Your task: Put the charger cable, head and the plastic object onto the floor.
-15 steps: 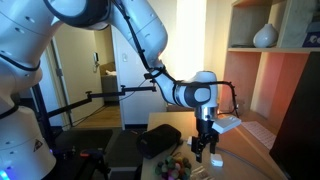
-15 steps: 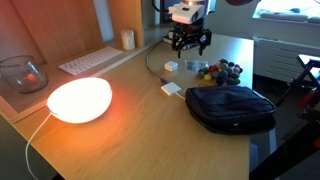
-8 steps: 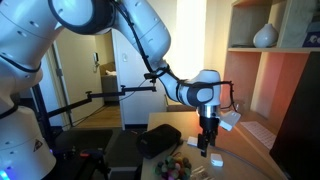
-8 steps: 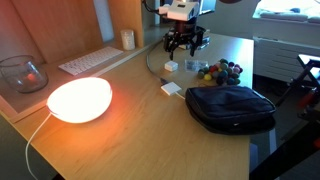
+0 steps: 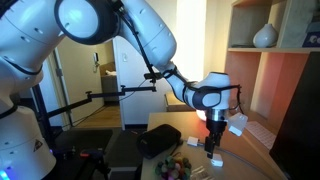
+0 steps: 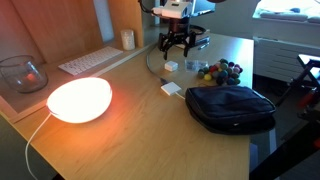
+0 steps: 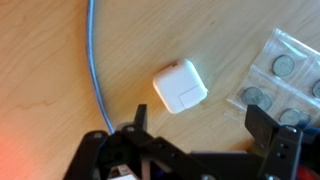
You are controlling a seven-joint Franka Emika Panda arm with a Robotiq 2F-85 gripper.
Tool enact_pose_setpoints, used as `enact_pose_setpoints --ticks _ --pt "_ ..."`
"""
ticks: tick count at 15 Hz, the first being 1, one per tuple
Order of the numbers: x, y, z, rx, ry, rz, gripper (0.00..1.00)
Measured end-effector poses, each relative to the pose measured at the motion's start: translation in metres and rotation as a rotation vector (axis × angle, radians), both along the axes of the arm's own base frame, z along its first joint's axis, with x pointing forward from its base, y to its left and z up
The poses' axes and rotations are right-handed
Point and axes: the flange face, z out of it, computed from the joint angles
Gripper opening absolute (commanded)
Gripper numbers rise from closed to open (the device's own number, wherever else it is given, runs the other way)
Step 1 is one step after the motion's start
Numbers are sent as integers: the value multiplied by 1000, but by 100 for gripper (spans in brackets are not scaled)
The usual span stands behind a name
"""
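Observation:
The head [image 7: 180,86], a small white boxy plug block, lies on the pale wooden tabletop [image 7: 50,60]; it also shows in an exterior view [image 6: 171,67]. The charger cable [image 7: 95,70] runs as a thin pale line to its left. The plastic object [image 7: 285,78], a clear blister pack, lies to its right. My gripper [image 7: 200,135] is open and empty, hovering just above the table with the head in front of its jaws. It shows in both exterior views [image 6: 178,45] [image 5: 214,150]. A strip of brown floor [image 5: 95,114] shows far behind the arm.
A black pouch [image 6: 232,107] lies near the table's edge, with a small white adapter [image 6: 172,89] beside it. Several small coloured objects [image 6: 220,71] sit by the gripper. A glowing lamp [image 6: 78,99], a keyboard [image 6: 88,61] and a glass bowl [image 6: 22,72] stand further off.
The gripper has shifted sideways over the table, away from the coloured objects and toward the head. It has stayed open. Nothing on the table has moved.

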Motion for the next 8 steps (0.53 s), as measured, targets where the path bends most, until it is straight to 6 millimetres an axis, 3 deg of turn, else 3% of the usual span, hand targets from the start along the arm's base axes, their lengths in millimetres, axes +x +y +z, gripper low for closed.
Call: enact_pose_setpoints --ticks 8 --pt "5 -7 -23 -36 49 -10 100"
